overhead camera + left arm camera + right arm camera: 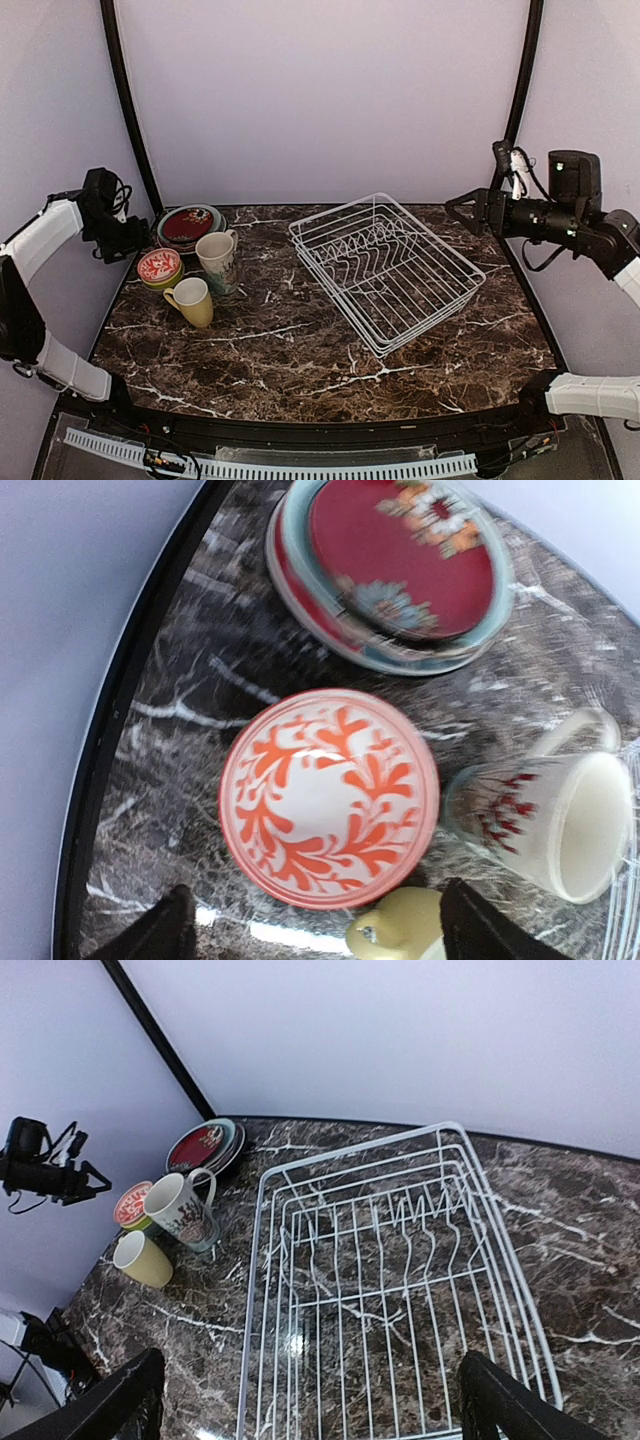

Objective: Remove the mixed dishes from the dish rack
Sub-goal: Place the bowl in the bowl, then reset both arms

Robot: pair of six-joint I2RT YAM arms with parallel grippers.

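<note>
The white wire dish rack [335, 213] stands right of centre on the marble table with no dish in it; the right wrist view looks at a slant across the rack [262, 1260]. The mixed dishes sit at the back left. They are a stack of plates [188, 224] with a red one on top, a red-patterned bowl [159, 265] on a lime one, a cream patterned mug [217, 258] and a yellow mug [192, 300]. My left gripper [318, 920] hangs open just above the bowl [328, 795], holding nothing. My right gripper [452, 210] is open, high over the rack's far right corner.
Black frame posts [130, 110] rise at both back corners against the pale wall. The dishes crowd the table's left edge [100, 780]. The plates [400, 560], the mug [560, 820] and the yellow mug [400, 930] ring the bowl closely.
</note>
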